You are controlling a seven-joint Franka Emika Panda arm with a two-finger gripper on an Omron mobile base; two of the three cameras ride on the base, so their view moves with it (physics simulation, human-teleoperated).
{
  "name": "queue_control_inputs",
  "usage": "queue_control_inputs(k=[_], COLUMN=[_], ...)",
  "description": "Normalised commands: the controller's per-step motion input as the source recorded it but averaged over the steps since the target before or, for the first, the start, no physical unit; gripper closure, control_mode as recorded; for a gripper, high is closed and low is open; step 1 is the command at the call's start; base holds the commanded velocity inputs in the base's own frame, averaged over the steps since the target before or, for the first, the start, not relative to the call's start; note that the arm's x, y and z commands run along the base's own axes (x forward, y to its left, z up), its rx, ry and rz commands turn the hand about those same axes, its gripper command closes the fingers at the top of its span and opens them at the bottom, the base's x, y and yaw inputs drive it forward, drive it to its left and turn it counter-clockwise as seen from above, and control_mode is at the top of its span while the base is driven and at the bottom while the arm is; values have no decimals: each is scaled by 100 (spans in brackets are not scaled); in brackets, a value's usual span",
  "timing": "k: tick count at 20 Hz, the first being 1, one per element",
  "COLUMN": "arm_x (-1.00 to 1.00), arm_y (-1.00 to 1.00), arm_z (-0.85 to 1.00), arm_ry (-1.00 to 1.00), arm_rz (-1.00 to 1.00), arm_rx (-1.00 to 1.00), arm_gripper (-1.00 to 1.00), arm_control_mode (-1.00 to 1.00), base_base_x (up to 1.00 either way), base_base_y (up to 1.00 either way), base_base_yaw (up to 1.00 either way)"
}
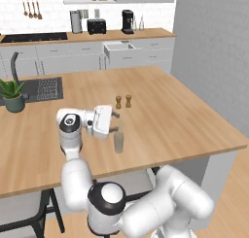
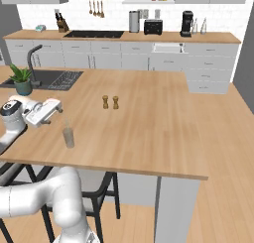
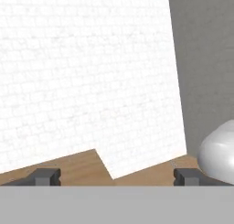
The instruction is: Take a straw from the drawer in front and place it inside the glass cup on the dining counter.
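**Straw in cup, gripper released**

My gripper stands released above the dining counter, jaws spread wide with nothing between them; in the hand view the two fingertips sit far apart at the bottom corners, looking level toward a white tiled wall. The hand lies roughly horizontal, fingers pointing away from my wrist.

The glass cup stands upright on the counter just below and slightly ahead of my fingers. A thin pale straw rises out of it, its upper end near the level of my fingers, apart from them as far as I can tell. From the right base view the cup likewise sits just below and ahead of the gripper.

Two small brown shakers stand side by side beyond my gripper, well apart from the cup. A potted plant sits far behind my wrist, beside the sink.
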Motion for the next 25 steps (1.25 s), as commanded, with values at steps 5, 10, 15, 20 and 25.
queue_control_inputs(k=[5, 10, 15, 20, 25], arm_x=[-78, -93, -74, -54, -31], arm_y=[-8, -45, -80, -99, -100], arm_z=[73, 55, 32, 14, 0], arm_ry=[-2, -1, 0, 0, 0], arm_rz=[13, 17, 16, 16, 16], arm_rx=[36, 47, 53, 57, 47], arm_gripper=[-100, -100, -100, -100, -100], arm_control_mode=[-100, -100, -100, -100, -100], base_base_x=[0, 0, 0, 0, 0], base_base_y=[0, 0, 0, 0, 0], base_base_yaw=[0, 0, 0, 0, 0])
